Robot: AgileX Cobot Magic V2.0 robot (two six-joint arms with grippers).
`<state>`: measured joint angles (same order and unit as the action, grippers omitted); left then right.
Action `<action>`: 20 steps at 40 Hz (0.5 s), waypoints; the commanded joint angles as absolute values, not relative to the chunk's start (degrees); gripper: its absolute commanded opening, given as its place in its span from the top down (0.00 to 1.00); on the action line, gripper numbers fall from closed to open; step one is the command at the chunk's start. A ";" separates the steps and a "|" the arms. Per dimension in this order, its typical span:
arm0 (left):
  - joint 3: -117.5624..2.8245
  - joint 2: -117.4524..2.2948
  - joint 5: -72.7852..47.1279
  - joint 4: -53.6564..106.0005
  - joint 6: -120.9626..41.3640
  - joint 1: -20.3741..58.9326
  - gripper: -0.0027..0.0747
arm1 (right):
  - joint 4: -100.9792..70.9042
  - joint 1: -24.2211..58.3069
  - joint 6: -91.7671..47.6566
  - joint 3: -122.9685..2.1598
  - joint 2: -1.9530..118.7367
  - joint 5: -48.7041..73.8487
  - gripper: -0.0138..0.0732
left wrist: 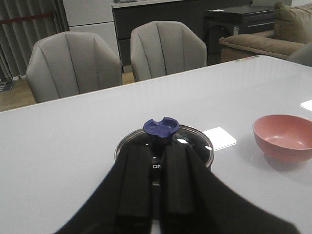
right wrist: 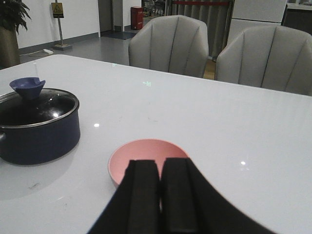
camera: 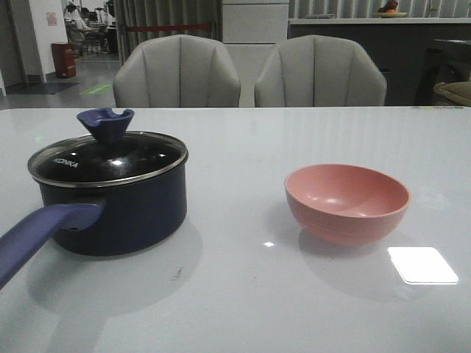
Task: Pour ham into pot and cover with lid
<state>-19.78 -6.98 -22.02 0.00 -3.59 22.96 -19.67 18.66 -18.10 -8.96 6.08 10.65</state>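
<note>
Now I see the lid on the pot, just beyond my left jaws; both jaws are clenched, empty.

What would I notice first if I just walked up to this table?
The dark blue pot on the left, with its glass lid on and a long handle pointing toward the camera. Then the pink bowl on the right, which looks empty. Two grey chairs stand behind the table.

Empty pink bowl on white table (two grey chairs behind)
</note>
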 commanded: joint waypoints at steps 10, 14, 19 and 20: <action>-15.48 -6.65 -9.40 1.10 -3.70 14.39 0.79 | -20.03 18.75 -18.76 -10.54 6.70 6.24 0.66; -11.24 -5.33 -3.81 1.74 -1.35 8.31 0.79 | -20.03 18.75 -18.76 -10.54 6.70 6.24 0.66; -6.00 -3.18 -2.00 1.46 3.66 2.87 0.79 | -20.03 18.75 -18.76 -10.54 6.70 6.24 0.66; -5.20 -3.03 -1.41 1.36 4.22 2.40 0.79 | -20.03 18.75 -18.76 -10.54 6.70 6.24 0.66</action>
<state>-6.39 -3.28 -7.93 0.97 1.03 4.48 -19.67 18.66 -18.10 -8.96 6.08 10.65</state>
